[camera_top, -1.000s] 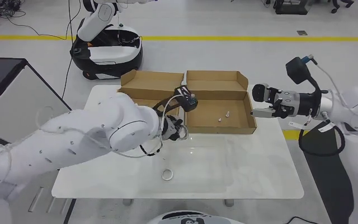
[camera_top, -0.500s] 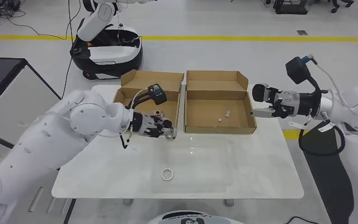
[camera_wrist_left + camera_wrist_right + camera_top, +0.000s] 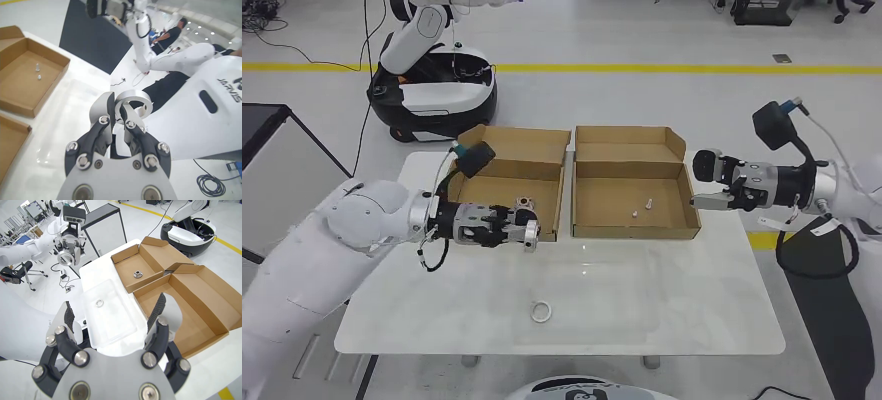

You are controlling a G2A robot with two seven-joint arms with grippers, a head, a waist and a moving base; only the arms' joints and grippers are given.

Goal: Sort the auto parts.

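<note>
Metal ring [image 3: 133,103] is pinched by its rim between the closed fingers of the left tool [image 3: 117,106], above the white tabletop [image 3: 692,310] just in front of the left cardboard box [image 3: 512,150], which holds a flanged part [image 3: 138,273]; a second ring [image 3: 541,312] lies in a clear tray [image 3: 113,321], two bolts [image 3: 642,208] lie in the right cardboard box [image 3: 627,150], and the right tool [image 3: 115,308] hangs open beside that box's outer end. Behind are a grey floor [image 3: 642,40] with a yellow line [image 3: 692,68] and another robot's base [image 3: 437,95]; since a second ago the left arm has drawn back leftward with the ring, while the right arm has kept still.
</note>
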